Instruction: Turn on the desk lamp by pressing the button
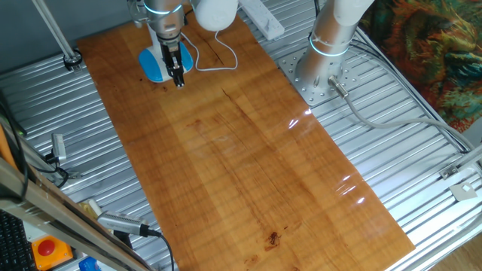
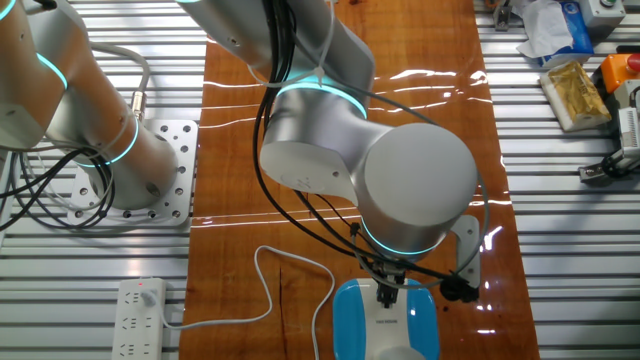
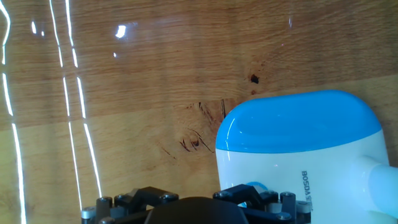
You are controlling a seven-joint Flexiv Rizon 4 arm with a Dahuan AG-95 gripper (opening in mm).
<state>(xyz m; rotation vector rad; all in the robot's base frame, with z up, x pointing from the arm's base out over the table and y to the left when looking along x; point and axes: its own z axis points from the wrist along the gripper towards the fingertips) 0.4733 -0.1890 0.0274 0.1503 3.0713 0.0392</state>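
**A:** So, where's it at? In one fixed view the black two-finger gripper (image 1: 178,77) hangs right at the near edge of the small desk lamp with the flat bright-blue base (image 1: 155,66), over the long wooden tabletop (image 1: 248,165). Tips look level with the base edge, can't tell if they touch.

**B:** The other fixed view is mostly blocked by the big grey-white arm (image 2: 360,170). Below it the gripper (image 2: 390,294) sits over the white top of the lamp (image 2: 350,320), thin white cord (image 2: 265,290) trailing away toward the white power strip (image 2: 140,320).

**A:** Jaws apart or together?

**B:** Can't tell, honestly. In the hand view the lamp (image 3: 298,155) is right of the jaws and close, and a small round blue-ringed spot, maybe the button (image 3: 254,188), is just ahead of them.

**A:** So approach done, press still left; I see no light.
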